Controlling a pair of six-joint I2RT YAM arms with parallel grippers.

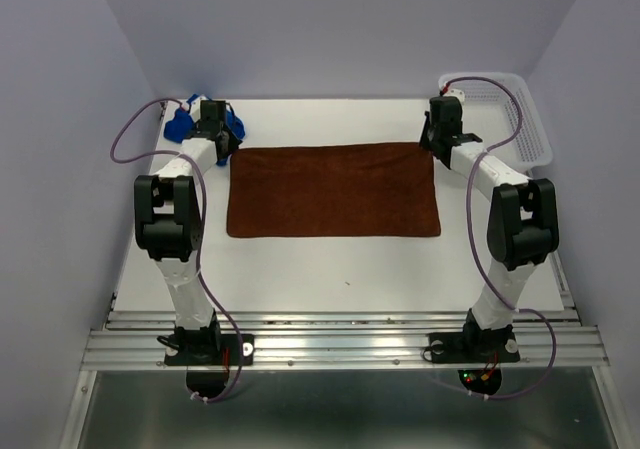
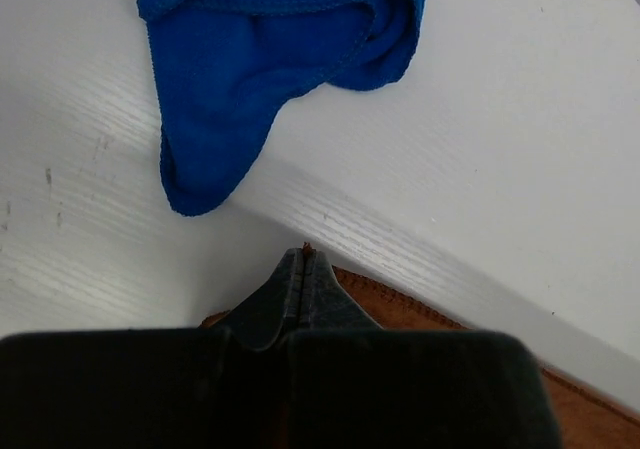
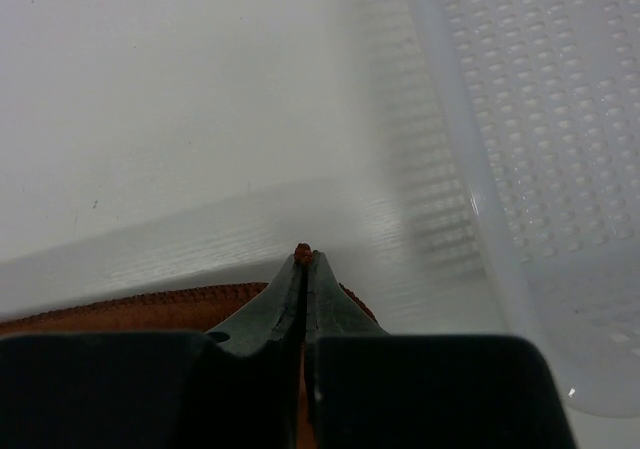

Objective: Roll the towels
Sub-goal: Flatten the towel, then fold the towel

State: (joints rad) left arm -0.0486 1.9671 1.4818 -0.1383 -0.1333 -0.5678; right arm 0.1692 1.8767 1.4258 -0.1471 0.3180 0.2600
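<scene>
The rust-brown towel (image 1: 333,190) is spread out in the middle of the table, its far edge held up off it. My left gripper (image 1: 231,149) is shut on its far left corner; the wrist view shows the jaws (image 2: 304,257) pinched together with a tuft of brown cloth (image 2: 400,304) at the tips. My right gripper (image 1: 433,141) is shut on its far right corner, jaws (image 3: 303,260) closed on a brown tuft, the hem (image 3: 130,307) to the left. The royal blue towel (image 1: 185,121) lies crumpled at the far left, just beyond the left gripper (image 2: 270,59).
A white plastic mesh basket (image 1: 525,129) stands at the far right corner of the table, close beside the right gripper; its wall (image 3: 470,189) fills the right of the right wrist view. The table's edges lie near both arms.
</scene>
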